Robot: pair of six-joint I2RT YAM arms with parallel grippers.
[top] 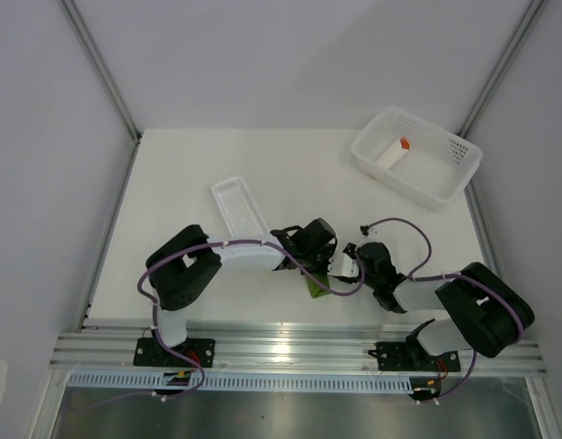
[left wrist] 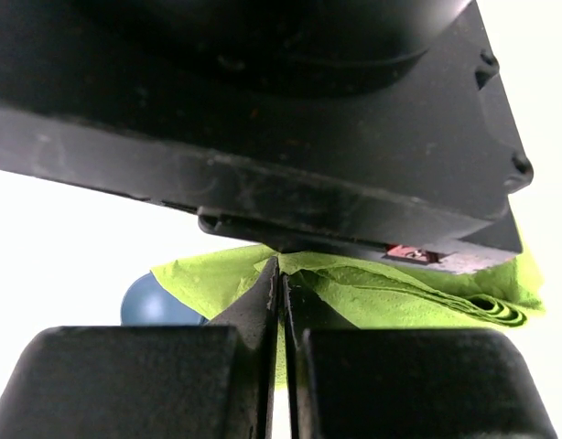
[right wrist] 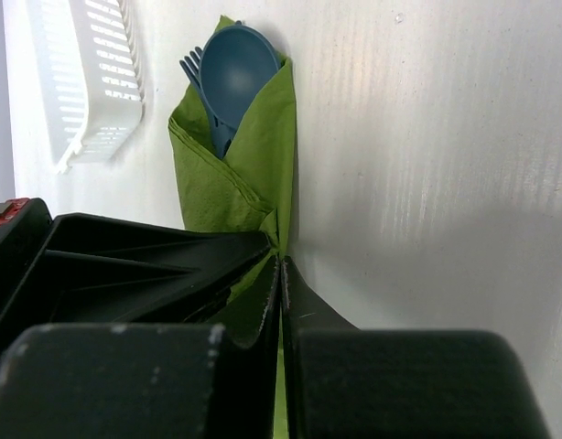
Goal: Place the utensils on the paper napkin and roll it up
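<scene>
The olive-green paper napkin (top: 316,285) lies folded around the utensils between the two arms, near the table's front. In the right wrist view, the blue spoon (right wrist: 237,64) and the fork (right wrist: 191,66) stick out of the napkin's (right wrist: 235,174) far end. My left gripper (top: 322,265) is shut, its tips (left wrist: 279,267) resting against the napkin (left wrist: 400,297), with the spoon's bowl (left wrist: 153,302) to the left. My right gripper (top: 343,274) is shut too, its tips (right wrist: 281,261) at the napkin's right edge, partway along its length. Whether either pinches paper is hidden.
A narrow white ribbed tray (top: 238,206) (right wrist: 89,82) lies behind the left gripper. At the back right stands a white basket (top: 446,187) holding a white piece with an orange tip (top: 397,151). The two grippers are nearly touching.
</scene>
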